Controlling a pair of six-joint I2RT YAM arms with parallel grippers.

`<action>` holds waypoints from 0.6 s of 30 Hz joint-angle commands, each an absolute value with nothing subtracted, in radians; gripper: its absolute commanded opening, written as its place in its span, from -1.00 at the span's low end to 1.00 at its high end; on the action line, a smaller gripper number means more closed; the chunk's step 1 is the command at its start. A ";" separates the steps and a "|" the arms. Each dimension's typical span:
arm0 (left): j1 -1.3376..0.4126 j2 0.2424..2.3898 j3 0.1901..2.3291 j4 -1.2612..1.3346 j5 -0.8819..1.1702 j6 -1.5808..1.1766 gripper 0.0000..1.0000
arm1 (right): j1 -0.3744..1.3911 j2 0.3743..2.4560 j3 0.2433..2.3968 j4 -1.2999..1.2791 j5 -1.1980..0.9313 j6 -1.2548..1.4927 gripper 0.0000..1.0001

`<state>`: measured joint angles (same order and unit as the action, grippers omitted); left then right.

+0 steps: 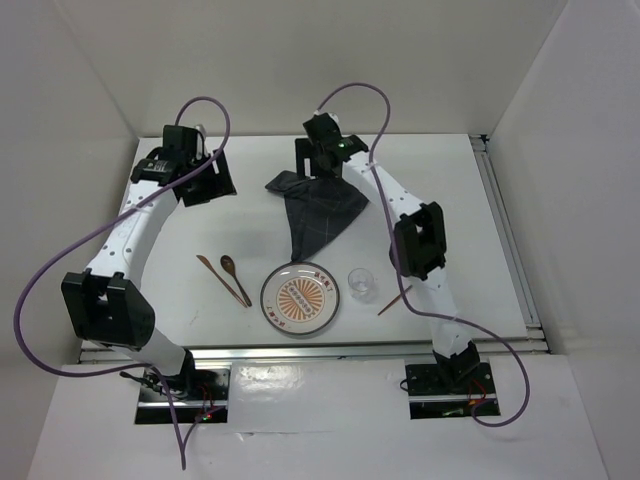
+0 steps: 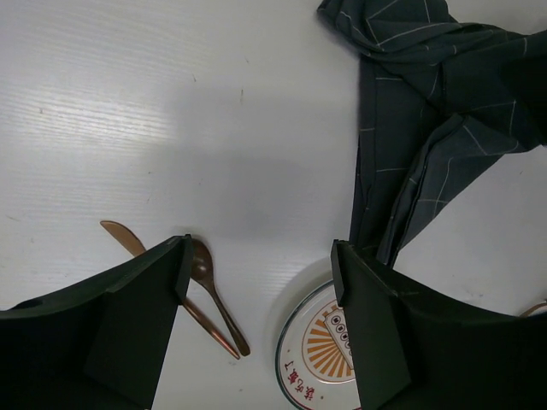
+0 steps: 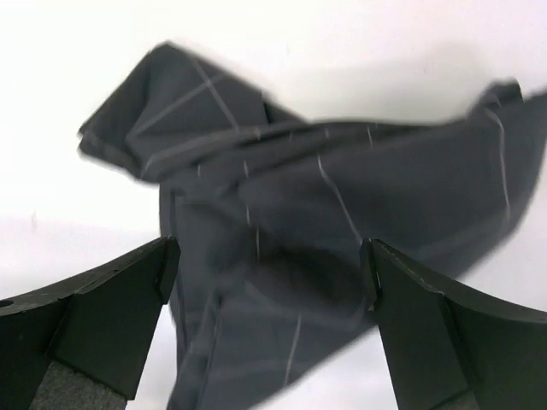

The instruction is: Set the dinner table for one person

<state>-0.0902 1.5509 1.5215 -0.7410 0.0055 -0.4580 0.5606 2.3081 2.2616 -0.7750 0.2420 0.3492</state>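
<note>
The white worktop [image 1: 470,230] fills the middle of the top view, with a metal rail [image 1: 320,350] on its near edge and along its right side, and white walls close on the left, far and right sides. The plate [image 1: 300,299] sits just inside the near rail. Left of the plate lie a spoon [image 1: 229,266] and a knife [image 1: 208,266], side by side. A glass [image 1: 361,283] stands just right of the plate, with a thin stick [image 1: 394,300] to its right. From there, bare worktop runs right to the rail.

A dark grid-lined cloth [image 1: 318,212] lies rumpled beyond the plate. The right hand [image 3: 269,265] hangs over the cloth, fingers apart. The left hand [image 2: 261,265] is far-left of the plate, fingers spread, holding nothing.

The plate has red characters ringing an orange sunburst, too small to read.
</note>
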 commanded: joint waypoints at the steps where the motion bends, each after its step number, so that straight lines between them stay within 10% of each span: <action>1: -0.089 1.519 1.511 -0.742 0.047 -0.491 0.65 | 0.560 2.446 2.443 -0.841 0.291 0.304 1.00; 7: -0.089 1.574 1.560 -0.795 0.081 -0.491 0.60 | 0.528 2.486 2.422 -0.709 0.339 0.301 0.79; 12: -0.089 1.609 1.560 -0.784 0.130 -0.512 0.60 | 0.509 2.542 2.476 -0.709 0.339 0.310 -0.15; 18: -0.137 1.684 1.592 -0.784 0.140 -0.522 0.60 | 0.499 2.511 2.421 -0.698 0.330 0.310 -0.77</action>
